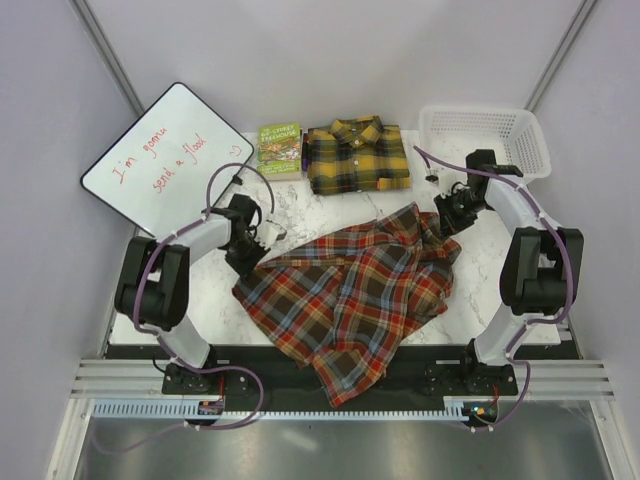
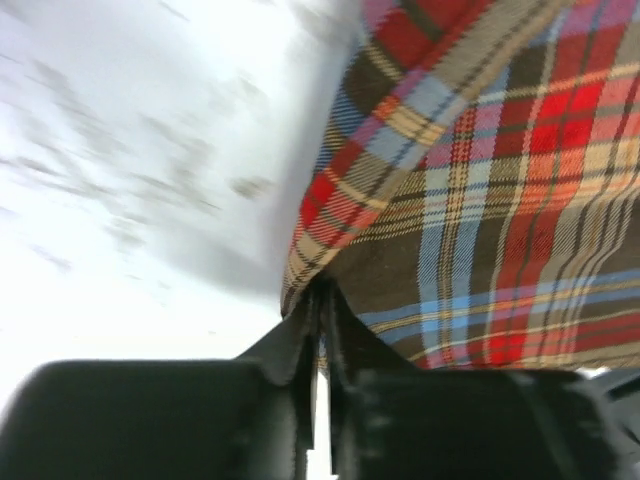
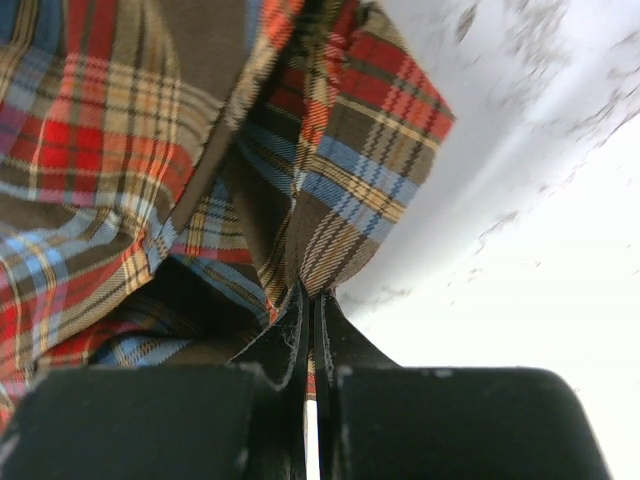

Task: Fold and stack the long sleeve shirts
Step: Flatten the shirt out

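Starting at the far left, a whiteboard (image 1: 165, 160) with red handwriting sits tilted off the corner of the marble table (image 1: 300, 205). Just right of it, the left gripper (image 1: 260, 260) reaches down to the left edge of the red-brown shirt (image 1: 350, 300). In the left wrist view its jaws are pressed together, with the hem of the plaid cloth pinched at the fingertips (image 2: 305, 315). The red-brown shirt lies loosely spread and rumpled across the middle of the table, and its near part hangs over the near edge between the two arm bases. At the far side, well apart from it, a small green book (image 1: 280, 148) lies just left of the yellow and black shirt (image 1: 357, 157), which is folded flat with its collar toward the far wall. At the red-brown shirt's far right corner, the right gripper (image 1: 437, 228) has its jaws closed tight on a bunched fold of the cloth, as the right wrist view shows. A white basket (image 1: 530, 140) stands at the far right corner.
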